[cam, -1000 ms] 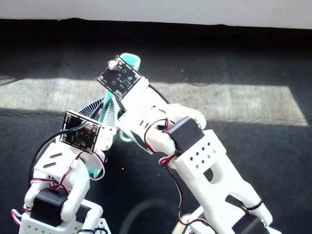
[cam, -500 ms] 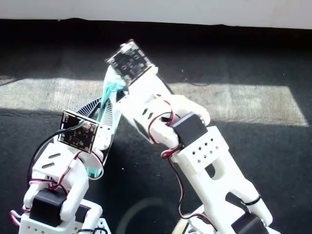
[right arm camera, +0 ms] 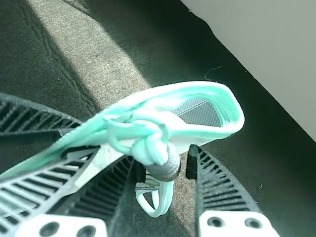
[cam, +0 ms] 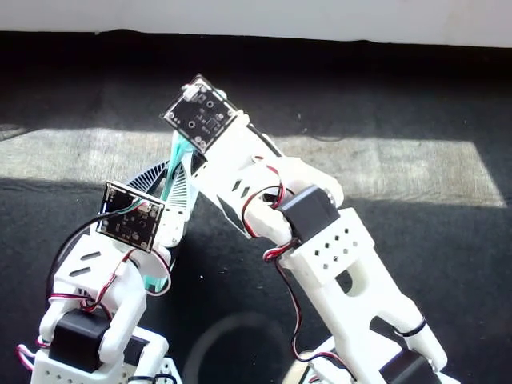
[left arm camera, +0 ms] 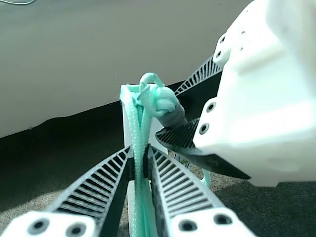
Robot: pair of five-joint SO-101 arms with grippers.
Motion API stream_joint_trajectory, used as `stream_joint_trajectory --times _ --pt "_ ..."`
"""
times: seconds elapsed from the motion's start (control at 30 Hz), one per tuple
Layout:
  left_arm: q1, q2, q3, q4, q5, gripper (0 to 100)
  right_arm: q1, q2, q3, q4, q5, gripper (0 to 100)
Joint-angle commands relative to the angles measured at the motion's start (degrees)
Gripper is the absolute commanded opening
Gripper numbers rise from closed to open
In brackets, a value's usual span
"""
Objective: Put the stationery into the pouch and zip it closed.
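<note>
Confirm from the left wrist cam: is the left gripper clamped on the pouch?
Yes, the left gripper has its jaws pressed onto both sides of the mint pouch edge, with no gap visible.

The pouch (right arm camera: 197,106) is matt mint-green woven cloth with a coarse zip-tape edge. Its pull cord (right arm camera: 140,138) is knotted braided string ending in a smooth grey sleeve. The left gripper (left arm camera: 140,160) has ribbed, matt black plastic fingers (left arm camera: 94,192). The arm shells (cam: 336,264) are smooth white plastic. The table (cam: 448,264) is covered in dark, rough, felt-like cloth.
</note>
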Motion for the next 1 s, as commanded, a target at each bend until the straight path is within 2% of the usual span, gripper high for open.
stream_joint_trajectory --times 0.0,0.07,0.17,0.33,0.5,0.63,0.73,0.97 --pt "0.0 0.3 0.0 1.8 0.4 1 -0.8 -0.1 -0.7 0.0 1.8 14.5" --pt "0.0 0.3 0.0 1.8 0.4 1 -0.8 -0.1 -0.8 0.0 1.8 12.2" --pt "0.0 0.3 0.0 1.8 0.4 1 -0.7 -0.1 -0.8 -0.4 1.6 0.0" --pt "-0.2 0.3 0.0 1.8 0.4 1 -0.3 -0.7 -0.9 -0.3 1.8 0.7" --pt "-0.3 0.3 0.0 1.9 0.4 1 3.6 -0.7 -6.9 2.2 1.9 0.6" --pt "0.0 0.3 0.0 3.7 0.4 1 8.0 0.0 -15.2 3.3 6.7 0.6" --pt "-0.2 0.3 0.0 4.0 0.4 1 9.6 1.6 -16.2 3.7 9.1 0.6" --pt "-0.3 0.3 -4.4 4.0 0.4 1 12.4 10.3 -16.6 3.4 10.3 0.6"
